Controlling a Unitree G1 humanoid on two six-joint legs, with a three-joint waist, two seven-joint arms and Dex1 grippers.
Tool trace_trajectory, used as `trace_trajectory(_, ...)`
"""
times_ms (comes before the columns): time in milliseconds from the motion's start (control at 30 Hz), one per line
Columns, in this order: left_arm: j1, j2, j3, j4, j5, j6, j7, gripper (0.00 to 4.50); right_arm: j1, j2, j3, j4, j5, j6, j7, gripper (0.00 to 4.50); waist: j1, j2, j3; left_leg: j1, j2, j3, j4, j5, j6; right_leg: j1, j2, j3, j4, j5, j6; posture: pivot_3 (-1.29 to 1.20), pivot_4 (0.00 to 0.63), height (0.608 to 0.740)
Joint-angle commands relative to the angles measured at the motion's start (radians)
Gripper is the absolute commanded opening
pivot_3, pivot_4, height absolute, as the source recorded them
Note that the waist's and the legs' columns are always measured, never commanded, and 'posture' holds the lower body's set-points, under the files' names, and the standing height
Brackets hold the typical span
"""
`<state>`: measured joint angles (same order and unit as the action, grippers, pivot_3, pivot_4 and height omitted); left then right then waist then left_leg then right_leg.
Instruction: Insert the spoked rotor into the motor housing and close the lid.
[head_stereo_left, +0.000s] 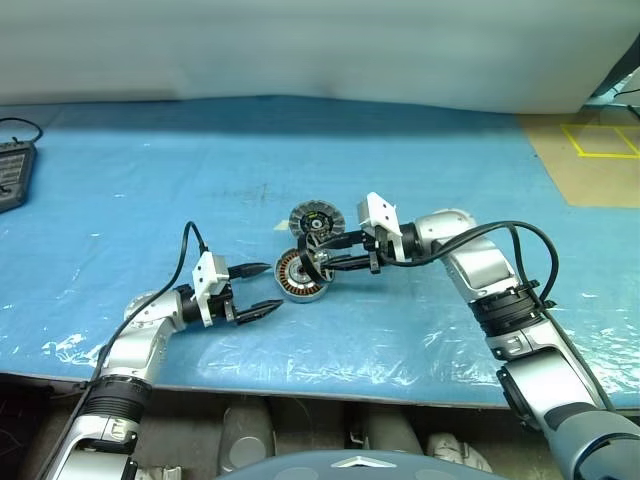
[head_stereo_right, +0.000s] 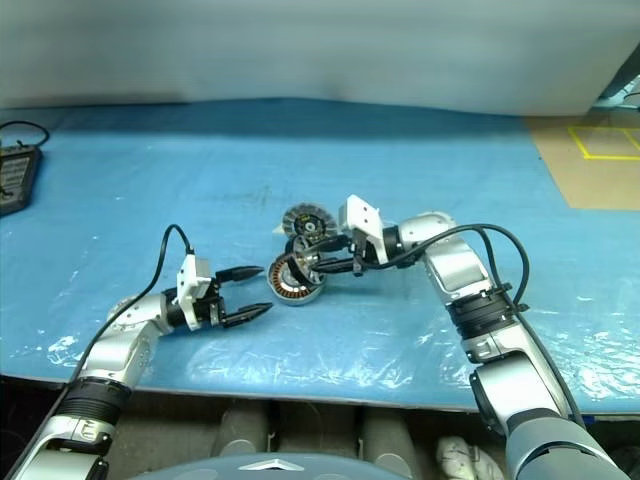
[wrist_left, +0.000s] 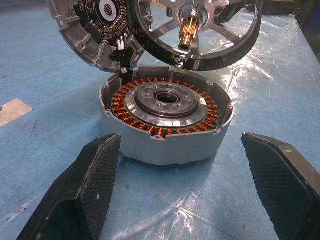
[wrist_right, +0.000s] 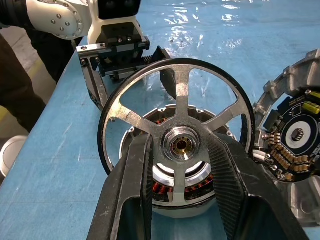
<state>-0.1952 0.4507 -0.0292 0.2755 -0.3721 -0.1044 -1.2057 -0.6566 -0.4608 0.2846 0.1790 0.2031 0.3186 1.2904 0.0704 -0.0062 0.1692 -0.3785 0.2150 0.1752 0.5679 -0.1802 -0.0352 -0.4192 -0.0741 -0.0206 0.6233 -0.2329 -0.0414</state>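
Note:
The motor housing (head_stereo_left: 300, 280), a short silver cylinder with copper windings (wrist_left: 122, 107), sits on the blue sheet. The lid (head_stereo_left: 316, 221) stands tilted on edge just behind it, its circuit side (wrist_right: 295, 142) showing. My right gripper (head_stereo_left: 306, 262) is shut on the hub of the spoked rotor (wrist_right: 182, 100), holding it tilted just above the housing's open top. My left gripper (head_stereo_left: 265, 287) is open and level. It rests just left of the housing, with both fingers pointing towards it and neither touching.
A dark device (head_stereo_left: 14, 172) with a cable lies at the far left of the table. At the far right is a tan area with yellow tape (head_stereo_left: 598, 140). The table's front edge (head_stereo_left: 320, 385) runs just below both arms.

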Motion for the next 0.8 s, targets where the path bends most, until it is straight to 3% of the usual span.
trace_trajectory(33, 0.002, 0.001, 0.014, -0.029, -0.009, -0.012, 0.003, 4.07, -0.026, 0.004, 0.001, -0.011, 0.004, -0.023, 0.009, 1.41, 0.0, 0.0, 0.0, 0.0, 0.0, 0.0, 0.0, 0.0, 0.0, 0.0, 0.0, 0.0, 0.0, 0.0, 0.0, 0.0, 0.15, 0.74)
trace_trajectory(800, 0.0, -0.001, 0.014, -0.021, -0.008, -0.013, 0.005, 4.07, -0.034, 0.008, 0.018, 0.036, -0.042, -0.078, -0.002, 1.41, 0.0, 0.0, 0.0, 0.0, 0.0, 0.0, 0.001, 0.0, 0.0, 0.0, 0.0, 0.0, 0.001, 0.0, 0.0, 0.0, 0.15, 0.74)
